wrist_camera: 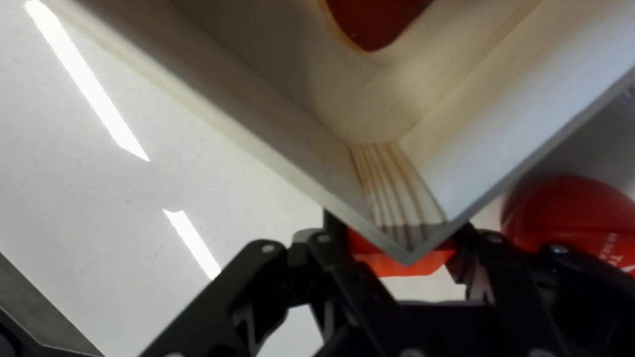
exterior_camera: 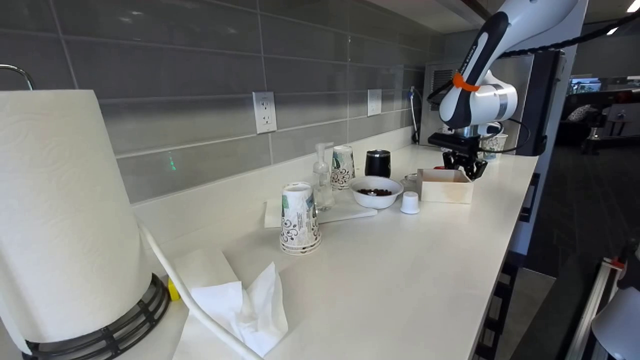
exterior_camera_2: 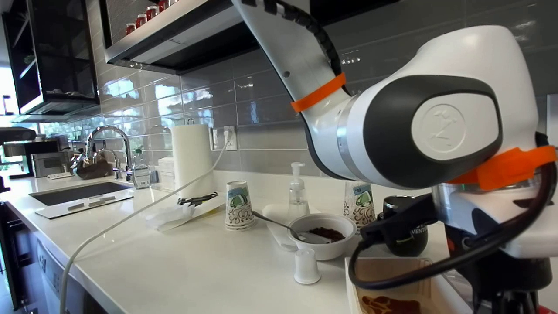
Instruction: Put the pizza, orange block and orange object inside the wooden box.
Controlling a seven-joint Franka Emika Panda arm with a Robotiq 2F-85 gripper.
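In the wrist view, at the upper middle, a flat reddish piece with a tan edge, which I am taking for the pizza (wrist_camera: 376,22), is lying inside the wooden box (wrist_camera: 280,131), so 1 of the 3 things is seemingly done. At the lower middle, the gripper (wrist_camera: 401,243) is closing on the orange block (wrist_camera: 392,267) between its fingers, outside the box and partly hidden by its corner; the views are not settling whether block and box are touching. A lift is likely to be calling for care under that rim. At the lower right, a rounded red thing (wrist_camera: 575,218) with white lettering is lying outside too, possibly the orange object, though I am not certain. So 2 placements are seemingly remaining.

In an exterior view, right of the middle, the white bowl (exterior_camera: 376,201) and small white cup (exterior_camera: 410,203) are crowding the box's left side. The countertop (exterior_camera: 430,280) is spreading broadly across the lower middle, giving room for moving. The counter edge (exterior_camera: 505,250) is running down the right, near the box, so that side is probably allowing less margin.
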